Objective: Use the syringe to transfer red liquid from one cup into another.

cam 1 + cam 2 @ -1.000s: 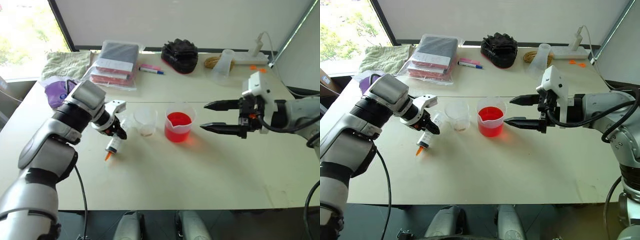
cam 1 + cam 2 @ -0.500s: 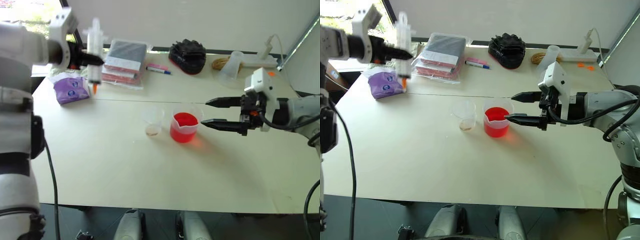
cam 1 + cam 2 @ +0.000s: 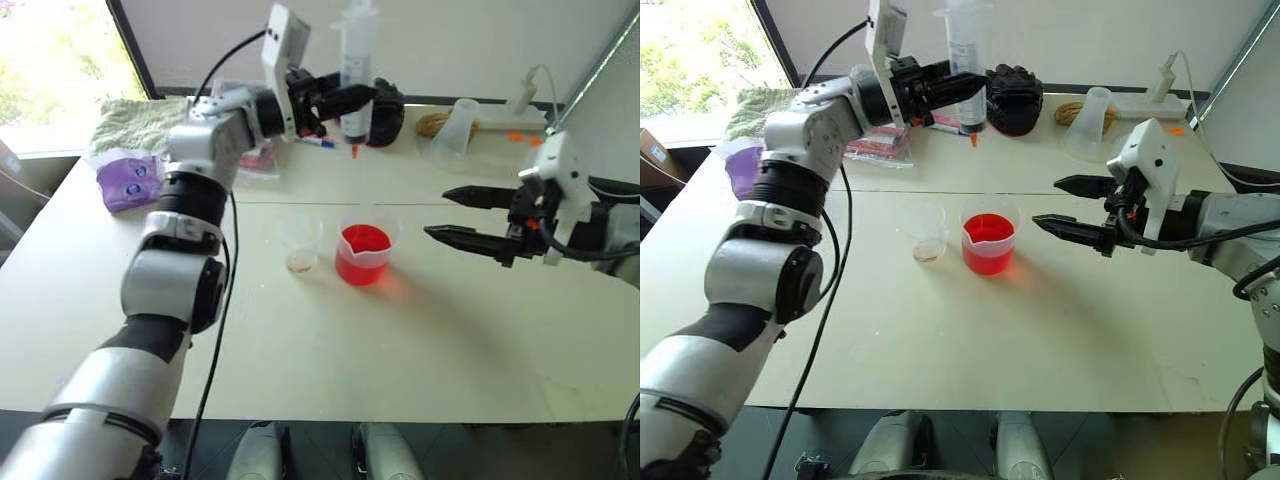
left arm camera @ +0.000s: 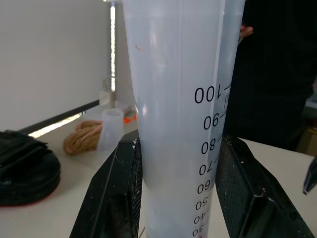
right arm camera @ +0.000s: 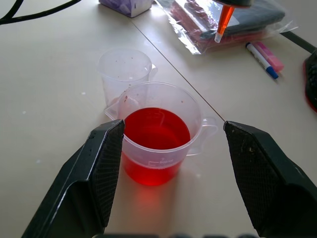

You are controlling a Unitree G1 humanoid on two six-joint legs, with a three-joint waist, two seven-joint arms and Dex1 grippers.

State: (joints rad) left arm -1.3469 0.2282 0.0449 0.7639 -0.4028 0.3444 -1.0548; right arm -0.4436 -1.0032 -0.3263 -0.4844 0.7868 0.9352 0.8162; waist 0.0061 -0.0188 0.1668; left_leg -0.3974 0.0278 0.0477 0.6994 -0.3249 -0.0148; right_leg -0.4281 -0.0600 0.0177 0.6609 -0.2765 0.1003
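My left gripper (image 3: 350, 100) is shut on the barrel of the syringe (image 3: 357, 60). It holds the syringe upright, high over the back of the table, orange tip (image 3: 354, 152) down. The left wrist view shows the scaled barrel (image 4: 183, 124) between both black fingers (image 4: 119, 198). The wide lipped cup (image 3: 365, 255) holding red liquid (image 5: 156, 131) stands mid-table, below and in front of the tip. Another, smaller clear cup (image 3: 301, 240) stands just left of it, apart. My right gripper (image 3: 437, 212) hovers open to the right of the red cup, pointing at it.
A frosted tall beaker (image 3: 450, 130), a rope coil (image 3: 428, 125) and a power strip (image 3: 510, 118) stand at the back right. A black bundle (image 3: 1015, 98), a marker (image 5: 260, 59) and bagged books (image 5: 237, 25) lie behind the cups. A purple pack (image 3: 130, 180) and a towel (image 3: 135, 125) lie far left.
My left arm swung up and to the right with the syringe, from the far left to above the table's back. The right gripper drew slightly right, still open.
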